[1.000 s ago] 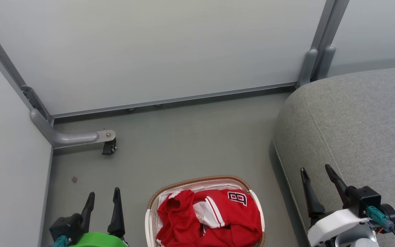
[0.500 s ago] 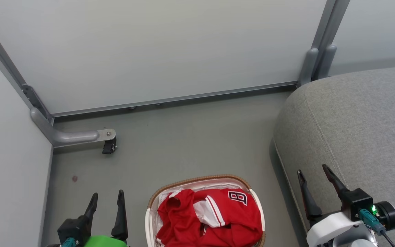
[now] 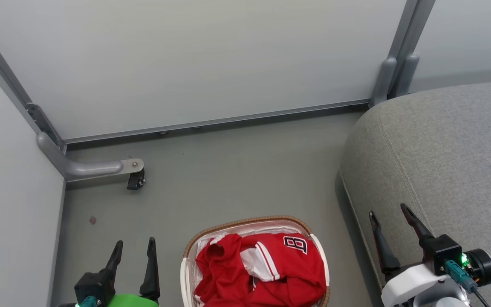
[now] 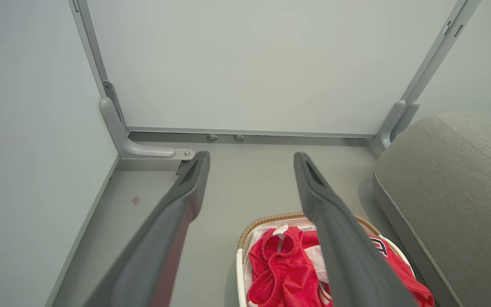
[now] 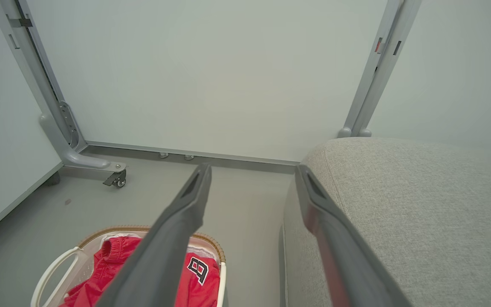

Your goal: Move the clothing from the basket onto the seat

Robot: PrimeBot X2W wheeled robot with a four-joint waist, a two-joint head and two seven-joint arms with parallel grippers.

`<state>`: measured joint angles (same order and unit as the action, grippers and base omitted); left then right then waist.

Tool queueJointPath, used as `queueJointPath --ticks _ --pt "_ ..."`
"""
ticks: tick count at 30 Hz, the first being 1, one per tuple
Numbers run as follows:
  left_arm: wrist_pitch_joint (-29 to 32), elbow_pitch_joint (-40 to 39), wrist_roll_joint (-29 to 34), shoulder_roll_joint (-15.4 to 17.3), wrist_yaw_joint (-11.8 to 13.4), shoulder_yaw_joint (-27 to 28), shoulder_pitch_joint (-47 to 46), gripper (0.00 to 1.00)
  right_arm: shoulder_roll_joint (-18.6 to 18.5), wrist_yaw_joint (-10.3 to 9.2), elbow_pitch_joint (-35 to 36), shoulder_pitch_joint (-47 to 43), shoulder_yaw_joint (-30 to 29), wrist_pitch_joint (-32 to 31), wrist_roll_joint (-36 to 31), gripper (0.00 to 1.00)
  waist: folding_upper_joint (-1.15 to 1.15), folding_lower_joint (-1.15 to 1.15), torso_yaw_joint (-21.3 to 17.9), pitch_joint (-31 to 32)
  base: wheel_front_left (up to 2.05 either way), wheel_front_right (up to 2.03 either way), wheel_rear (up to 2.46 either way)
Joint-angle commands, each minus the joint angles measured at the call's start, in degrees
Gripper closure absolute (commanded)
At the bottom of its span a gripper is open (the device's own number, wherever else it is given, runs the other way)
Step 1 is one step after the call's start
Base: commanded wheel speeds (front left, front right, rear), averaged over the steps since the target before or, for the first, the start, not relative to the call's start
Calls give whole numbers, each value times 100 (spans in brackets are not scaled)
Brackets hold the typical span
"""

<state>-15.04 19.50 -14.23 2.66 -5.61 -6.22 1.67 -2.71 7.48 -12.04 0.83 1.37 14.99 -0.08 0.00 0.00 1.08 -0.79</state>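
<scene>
Two grippers sit at the bottom of the head view, each with its long dark fingers spread wide and nothing between them. The left gripper point(image 3: 135, 241) hangs over the grey floor point(image 3: 228, 170), just left of the basket point(image 3: 245, 222) and apart from it; a green cover point(image 3: 130, 300) wraps its wrist. The right gripper point(image 3: 387, 209) is at the front edge of the grey woven sofa point(image 3: 441, 149). In its own wrist view one finger crosses the basket and the other lies over the sofa fabric; I cannot tell whether it touches the cushion.

All the clothing point(image 3: 237, 281) lies heaped inside the basket, red with white trim. A jersey point(image 3: 301, 264) is on top toward the sofa side, its black, white-edged figure facing up. An elastic waistband point(image 4: 277, 249) bunches toward the far rim. The white liner point(image 3: 205, 245) peeks out along the brown woven rim on the far-left side.

The small oval basket stands upright on the floor near the sofa's front corner, with a strip of floor between the two. Pale partition panels point(image 3: 207, 64) in grey metal frames close off the far and left sides. From the left corner a metal foot point(image 3: 96, 168) reaches out onto the floor and ends in a small black caster point(image 3: 135, 182). A faint reddish spot point(image 3: 93, 220) marks the floor between that caster and the left gripper.
</scene>
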Motion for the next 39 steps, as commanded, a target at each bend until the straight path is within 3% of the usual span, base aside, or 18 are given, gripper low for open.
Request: queueJointPath --ticks 1,11,18,26,39 --pt "-22 5 -18 40 -11 6 37 0 -33 2 11 -21 -13 30 -7 0 0 0 -5 -8 0 0 0" --pt "-21 -7 -30 39 -30 -17 26 0 -32 2 54 32 8 30 -17 0 0 0 -54 -131 0 0 0" --pt "-21 -5 4 38 -18 -90 -255 0 -32 1 145 255 63 30 -18 0 0 0 -206 -628 0 0 0" --pt "-15 424 111 38 -37 -299 -925 0 -29 1 277 850 184 29 48 0 0 0 -567 -1786 0 0 0" --pt "-15 2265 112 42 -115 -806 -2649 0 -23 1 481 1763 442 29 308 0 0 0 -1204 -3478 0 0 0"
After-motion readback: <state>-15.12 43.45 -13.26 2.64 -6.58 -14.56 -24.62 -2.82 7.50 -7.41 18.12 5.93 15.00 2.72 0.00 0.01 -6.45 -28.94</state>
